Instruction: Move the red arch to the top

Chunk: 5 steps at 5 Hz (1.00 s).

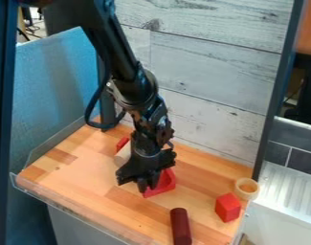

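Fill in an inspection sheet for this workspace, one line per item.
Surface: wooden worktop, level-looking, clear edging along the front.
Job's things: red arch on the worktop, partly hidden by the gripper.
Clutter: red cube, dark red cylinder, pale round piece, pale block and small red block.
Grippers: one, black, at the arch; contact unclear.
Cables: black cable looping beside the arm.
Surroundings: blue panel left, plank wall behind.

Blocks spread over the table (87,177)
Mid-table, the arch (162,184) lies by the claw (143,181); behind, to the left, a small block. Blocks spread over the table (87,177).
The arch (165,183) lies mid-table at the claw (142,182), a small block (122,144) behind it to the left. The cylinder (181,226) lies in front, the cube (227,207) to the right, the ring (247,192) just behind the cube.
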Each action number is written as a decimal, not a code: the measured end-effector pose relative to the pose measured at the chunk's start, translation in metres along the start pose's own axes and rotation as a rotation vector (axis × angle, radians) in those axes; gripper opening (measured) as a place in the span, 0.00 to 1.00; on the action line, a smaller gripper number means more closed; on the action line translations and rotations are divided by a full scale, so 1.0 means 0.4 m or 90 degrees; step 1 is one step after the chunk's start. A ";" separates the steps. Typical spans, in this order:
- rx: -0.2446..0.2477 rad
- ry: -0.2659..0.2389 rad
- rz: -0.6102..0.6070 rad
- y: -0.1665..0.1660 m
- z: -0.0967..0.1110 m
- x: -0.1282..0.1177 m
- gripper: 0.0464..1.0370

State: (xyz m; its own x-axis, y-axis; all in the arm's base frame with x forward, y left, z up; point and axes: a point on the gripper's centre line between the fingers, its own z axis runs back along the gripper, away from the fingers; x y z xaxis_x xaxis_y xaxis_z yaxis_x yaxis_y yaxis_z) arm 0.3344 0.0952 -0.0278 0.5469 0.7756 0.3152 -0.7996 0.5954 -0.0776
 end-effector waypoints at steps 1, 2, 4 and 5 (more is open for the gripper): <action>-0.004 -0.021 -0.101 -0.024 0.009 -0.021 0.11; 0.003 -0.114 -0.221 -0.053 0.035 -0.059 0.11; -0.031 -0.308 -0.302 -0.094 0.088 -0.084 0.11; -0.035 -0.372 -0.297 -0.106 0.110 -0.059 0.11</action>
State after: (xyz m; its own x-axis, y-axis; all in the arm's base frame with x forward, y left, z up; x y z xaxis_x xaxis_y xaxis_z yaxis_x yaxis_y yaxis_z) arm 0.3444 0.0427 0.0096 0.5930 0.2119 0.7768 -0.4954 0.8565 0.1446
